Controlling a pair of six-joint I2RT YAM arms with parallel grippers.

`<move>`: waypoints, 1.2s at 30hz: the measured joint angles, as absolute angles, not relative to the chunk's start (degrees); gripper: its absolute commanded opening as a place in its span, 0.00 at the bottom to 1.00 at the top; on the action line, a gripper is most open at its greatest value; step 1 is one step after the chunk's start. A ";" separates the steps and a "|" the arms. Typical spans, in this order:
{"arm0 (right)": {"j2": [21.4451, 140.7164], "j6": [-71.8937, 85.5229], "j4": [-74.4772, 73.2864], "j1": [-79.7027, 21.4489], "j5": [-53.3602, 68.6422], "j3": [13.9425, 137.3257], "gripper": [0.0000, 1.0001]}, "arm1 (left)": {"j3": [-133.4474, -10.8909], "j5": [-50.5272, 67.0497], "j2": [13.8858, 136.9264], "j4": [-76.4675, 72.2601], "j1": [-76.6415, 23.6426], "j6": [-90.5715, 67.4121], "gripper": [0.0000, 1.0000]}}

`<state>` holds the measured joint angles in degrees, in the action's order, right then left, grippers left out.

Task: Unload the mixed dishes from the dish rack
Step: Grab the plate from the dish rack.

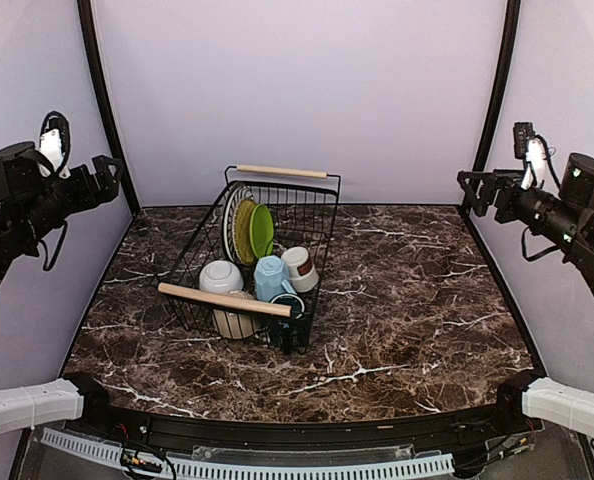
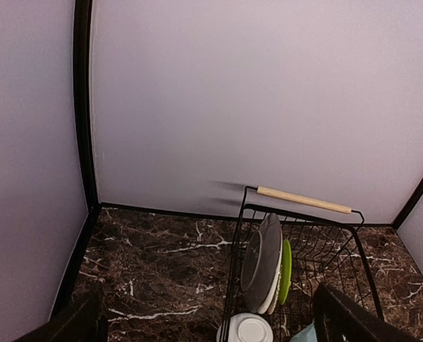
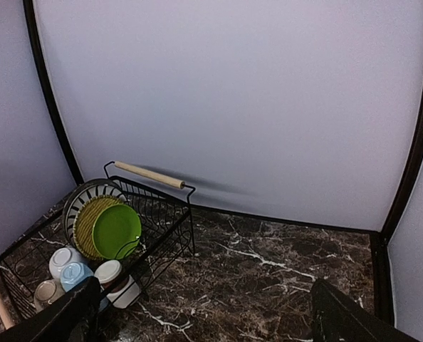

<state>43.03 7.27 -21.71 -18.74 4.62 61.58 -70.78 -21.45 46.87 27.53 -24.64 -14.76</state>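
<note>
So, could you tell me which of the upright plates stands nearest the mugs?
The small lime-green plate: it fronts the stack, with the yellow-green plate and striped plate behind it.

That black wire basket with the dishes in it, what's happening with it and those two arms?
Nothing is being handled yet. The dish rack sits in the middle of the table, loaded: plates standing upright at its far end, with a white bowl, light blue mug and brown-white cup toward the near end. Both arms are raised off to the sides, the left gripper and right gripper open and empty, clear of the rack. The unloading has not begun.
</note>
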 measured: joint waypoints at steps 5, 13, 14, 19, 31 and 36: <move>47.24 8.54 -20.73 -18.74 4.05 57.95 0.99 | -64.58 -15.79 48.97 24.12 -17.96 -17.08 0.99; 52.73 10.63 -19.59 -18.74 3.81 54.70 0.99 | -59.57 -6.94 53.67 20.73 -11.62 -20.97 0.99; 53.12 10.90 -19.35 -18.74 3.81 54.35 0.99 | -59.57 -5.48 54.68 20.43 -11.11 -21.43 0.99; 54.57 12.12 -18.96 -18.74 3.86 53.08 0.99 | -59.88 1.45 61.32 19.40 -10.13 -23.27 0.97; 59.00 12.97 -18.59 -18.74 6.48 52.36 0.99 | -73.73 5.52 82.37 24.67 -18.94 -21.30 0.86; 60.14 12.75 -17.96 -18.74 8.03 51.62 0.99 | -88.73 -1.26 94.41 29.67 -24.69 -16.58 0.75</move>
<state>60.14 12.75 -17.96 -18.74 8.03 51.62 -88.73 -1.26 94.41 29.67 -24.69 -16.58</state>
